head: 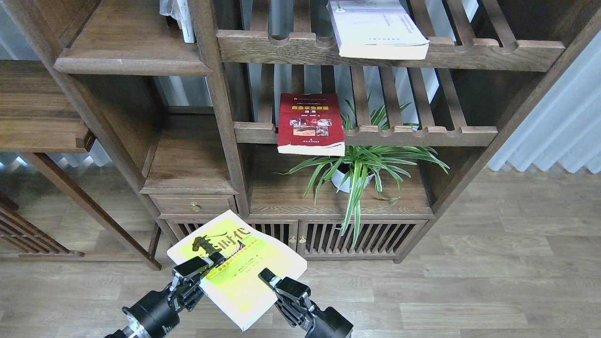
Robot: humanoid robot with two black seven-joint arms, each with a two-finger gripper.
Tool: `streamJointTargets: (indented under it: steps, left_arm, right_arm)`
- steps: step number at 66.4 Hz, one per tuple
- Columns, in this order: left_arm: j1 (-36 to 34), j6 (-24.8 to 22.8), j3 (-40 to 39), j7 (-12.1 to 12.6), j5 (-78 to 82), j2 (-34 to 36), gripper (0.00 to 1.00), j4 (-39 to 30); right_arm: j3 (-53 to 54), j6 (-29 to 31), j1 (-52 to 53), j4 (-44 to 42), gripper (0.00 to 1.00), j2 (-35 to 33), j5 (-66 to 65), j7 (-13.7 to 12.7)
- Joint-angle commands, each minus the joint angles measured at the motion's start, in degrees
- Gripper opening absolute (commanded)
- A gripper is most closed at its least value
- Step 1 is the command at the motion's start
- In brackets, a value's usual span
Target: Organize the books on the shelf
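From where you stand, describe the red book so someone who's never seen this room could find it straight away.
Look at the tall dark wooden bookcase and find its middle slatted rack, just above the potted spider plant. The red book lies at that rack's left end, overhanging the front rail. It is the only dark red cover, with small photos; the others are pale and yellow-green.

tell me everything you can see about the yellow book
The yellow book is a large paperback with a yellow-green cover, white border, black Chinese title and a small dark figure. It looks closed, face up, turned diagonally and held above the floor in front of the bookcase. The left claw and right claw meet its near edges.
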Motion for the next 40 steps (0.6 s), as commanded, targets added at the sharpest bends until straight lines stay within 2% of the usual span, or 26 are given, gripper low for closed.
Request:
streamJointTargets:
  steps: [1, 5, 26, 40]
  left_arm:
    - [1.3, 0.0, -0.7, -0.4, 0.0, 1.3, 0.0, -0.1]
    - [2.0, 0.0, -1.2, -0.4, 0.0, 1.9, 0.0, -0.1]
    - [7.1, 0.0, -2.7, -0.5, 3.4, 9.4, 0.02, -1.2]
    - [10.9, 0.0, -8.2, -0.5, 11.7, 11.6, 0.03, -0.6]
  right_arm:
    - [0.0, 0.0, 0.3, -0.8, 0.9, 0.0, -1.9, 0.1]
    - [0.3, 0.0, 0.4, -1.6, 0.98, 0.0, -1.8, 0.3]
    - [1.1, 0.0, 2.0, -7.6, 0.99, 0.0, -1.5, 0.7]
    - [3.1, 0.0, 7.1, -13.5, 0.99, 0.0, -1.5, 0.8]
